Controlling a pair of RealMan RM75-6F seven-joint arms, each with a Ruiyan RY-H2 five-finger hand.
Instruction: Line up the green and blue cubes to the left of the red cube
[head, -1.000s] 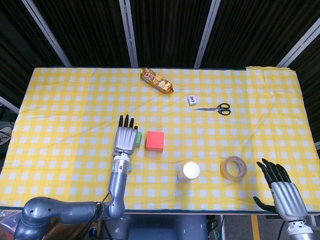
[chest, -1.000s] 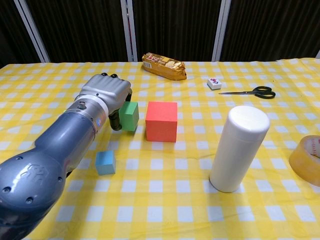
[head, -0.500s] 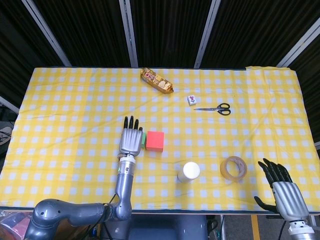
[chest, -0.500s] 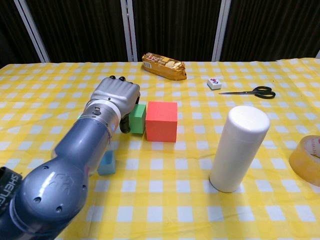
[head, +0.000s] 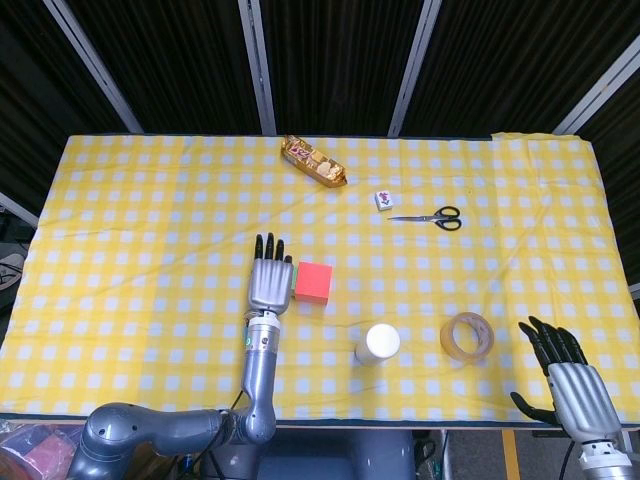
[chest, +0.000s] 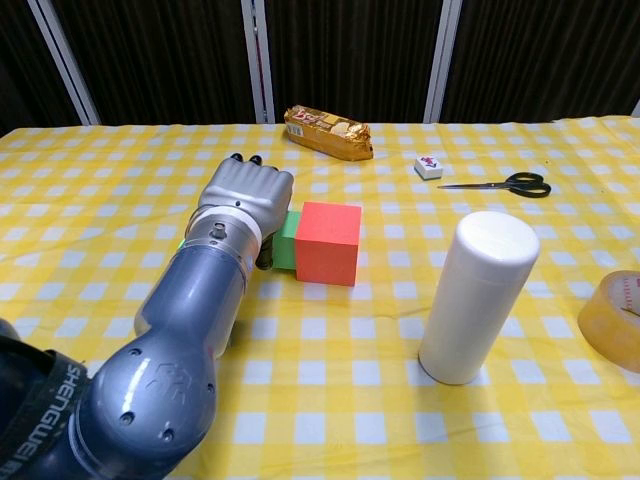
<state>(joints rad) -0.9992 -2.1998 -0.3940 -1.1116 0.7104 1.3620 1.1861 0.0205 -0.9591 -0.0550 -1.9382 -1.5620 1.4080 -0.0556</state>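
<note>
The red cube sits near the middle of the yellow checked table. The green cube stands on the cloth, touching the red cube's left face. My left hand is at the green cube's left side and pushes it against the red cube, with the thumb low on that side; the hand covers part of the green cube. The blue cube is hidden behind my left forearm in both views. My right hand hangs open, fingers spread, off the table's front right corner.
A white cylinder stands right of and nearer than the red cube. A tape roll lies further right. Scissors, a small tile and a snack packet lie toward the back.
My left hand has moved right with the green cube, bringing it against the red cube. The forearm now hides the blue cube. My right hand has barely moved.
</note>
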